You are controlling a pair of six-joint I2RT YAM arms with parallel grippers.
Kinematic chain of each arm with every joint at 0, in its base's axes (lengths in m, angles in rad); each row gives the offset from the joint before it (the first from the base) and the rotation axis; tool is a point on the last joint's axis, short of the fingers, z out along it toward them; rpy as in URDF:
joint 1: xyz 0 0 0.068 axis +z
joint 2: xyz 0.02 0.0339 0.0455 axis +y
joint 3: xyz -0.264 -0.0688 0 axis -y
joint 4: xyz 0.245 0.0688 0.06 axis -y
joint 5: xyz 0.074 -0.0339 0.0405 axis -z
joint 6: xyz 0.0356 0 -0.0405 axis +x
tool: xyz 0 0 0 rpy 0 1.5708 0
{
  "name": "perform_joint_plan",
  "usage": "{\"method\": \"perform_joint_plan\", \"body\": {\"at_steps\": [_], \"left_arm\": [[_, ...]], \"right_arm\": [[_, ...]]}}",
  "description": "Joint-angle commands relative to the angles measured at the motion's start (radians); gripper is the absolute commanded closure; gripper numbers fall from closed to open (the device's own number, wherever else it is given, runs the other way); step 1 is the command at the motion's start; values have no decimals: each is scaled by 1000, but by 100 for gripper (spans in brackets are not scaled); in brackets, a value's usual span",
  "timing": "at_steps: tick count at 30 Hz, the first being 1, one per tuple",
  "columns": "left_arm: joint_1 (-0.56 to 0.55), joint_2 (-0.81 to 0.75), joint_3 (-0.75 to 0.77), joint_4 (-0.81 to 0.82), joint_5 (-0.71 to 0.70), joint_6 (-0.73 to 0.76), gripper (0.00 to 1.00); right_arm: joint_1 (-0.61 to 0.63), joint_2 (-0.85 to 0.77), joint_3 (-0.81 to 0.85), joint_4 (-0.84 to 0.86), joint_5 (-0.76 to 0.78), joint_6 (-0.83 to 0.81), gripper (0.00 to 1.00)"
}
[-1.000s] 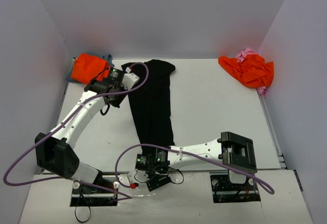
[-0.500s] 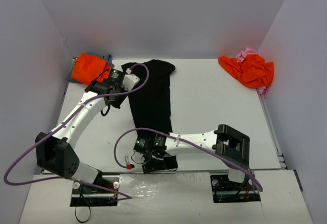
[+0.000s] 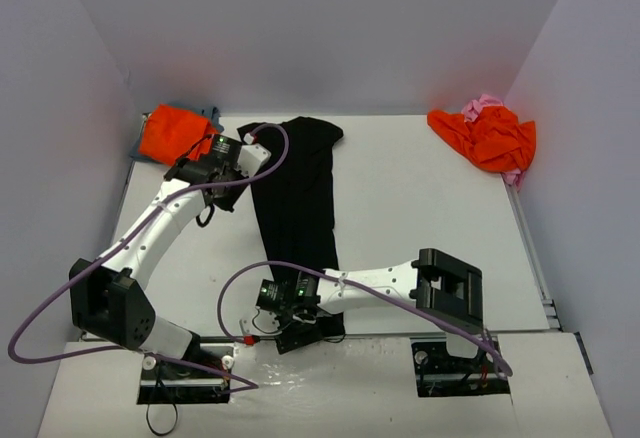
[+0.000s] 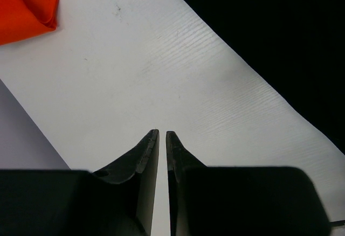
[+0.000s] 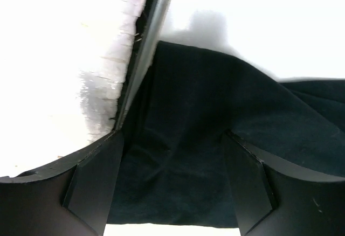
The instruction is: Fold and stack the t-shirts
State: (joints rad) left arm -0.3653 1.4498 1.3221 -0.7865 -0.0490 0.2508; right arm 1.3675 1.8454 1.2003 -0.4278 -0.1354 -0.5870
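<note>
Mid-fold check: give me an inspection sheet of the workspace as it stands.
Surface: white table, no spills seen.
Job's things: long black cloth t-shirt in a narrow strip mid-table; folded orange t-shirt on a blue-grey t-shirt, far left; crumpled orange t-shirt over a pink t-shirt, far right.
Clutter: nothing seen.
Hands: left hand shut, empty, over bare table; right hand open, astride the black t-shirt's near end.
Cables: purple cables loop along both arms.
Surroundings: plain pale walls on three sides.
</note>
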Motion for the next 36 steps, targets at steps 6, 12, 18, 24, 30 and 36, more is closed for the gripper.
{"method": "perform_joint_plan", "body": {"at_steps": [6,12,18,24,30,36], "left_arm": [[16,-41,10,37,-2,-2,91],[16,-38,15,34,-5,-2,91],[16,-32,11,41,-6,2,91],[16,-29,19,53,-3,7,91],[16,-26,46,60,-9,13,91],[16,-29,32,93,-2,22,89]], "right_arm": [[4,-89,15,-23,11,25,30],[12,-50,-20,-7,-49,40,30],[-4,-17,-15,-9,-86,42,29],[-19,47,-15,-5,-102,37,31],[-52,177,-5,40,-90,46,53],[-80,243,11,52,-47,60,100]]}}
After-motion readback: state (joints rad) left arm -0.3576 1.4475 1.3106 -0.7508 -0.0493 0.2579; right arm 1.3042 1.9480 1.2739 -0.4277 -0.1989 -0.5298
